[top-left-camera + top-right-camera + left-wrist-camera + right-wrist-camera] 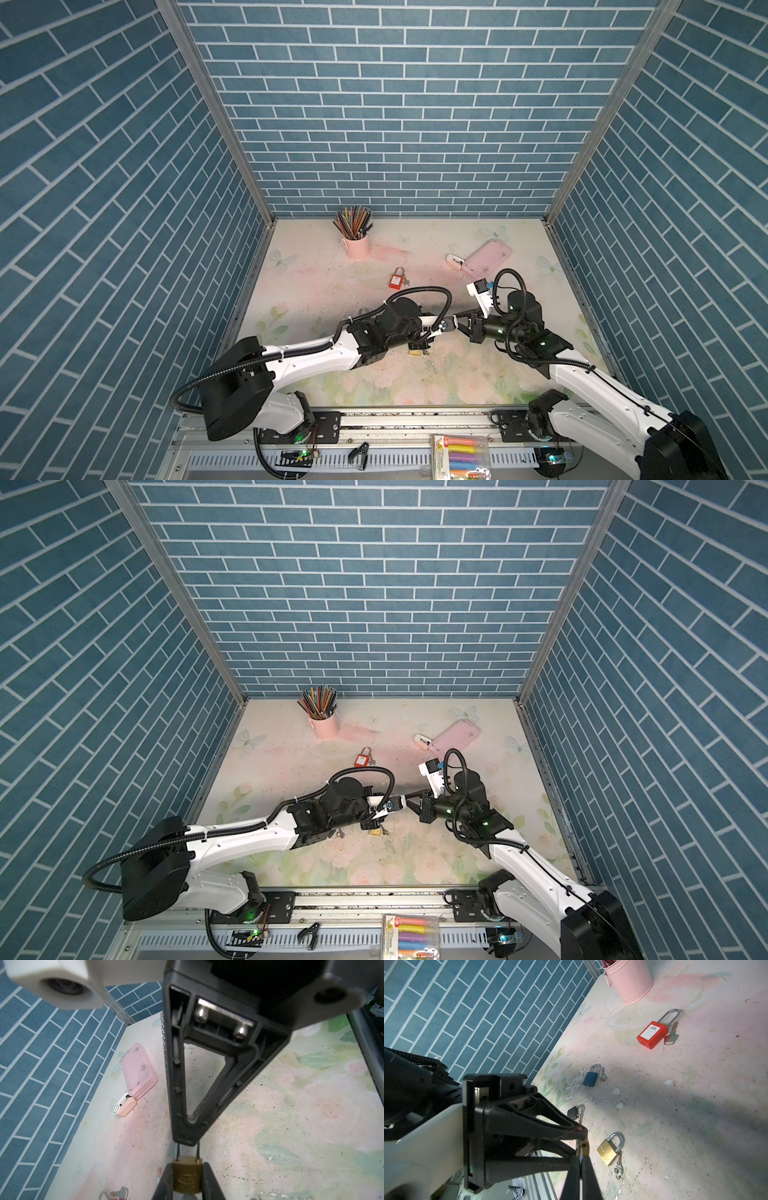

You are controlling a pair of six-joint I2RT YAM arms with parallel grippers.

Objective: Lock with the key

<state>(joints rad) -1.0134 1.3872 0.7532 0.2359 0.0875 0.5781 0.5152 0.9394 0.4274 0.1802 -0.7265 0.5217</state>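
Floral mat (453,382), bare at six o'clock: small brass padlock (187,1180) is being clamped by left gripper (188,1169), shackle (197,1152) by closed right gripper (581,1157).

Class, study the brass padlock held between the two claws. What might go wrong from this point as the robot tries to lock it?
1. The left claw pinches the brass padlock only by its sides; a push from the shut right claw on the shackle may twist it loose.
2. The claws meet tip to tip, so slight misalignment may make them collide.
3. A second brass padlock with keys lies nearby; the wrong key might be taken.
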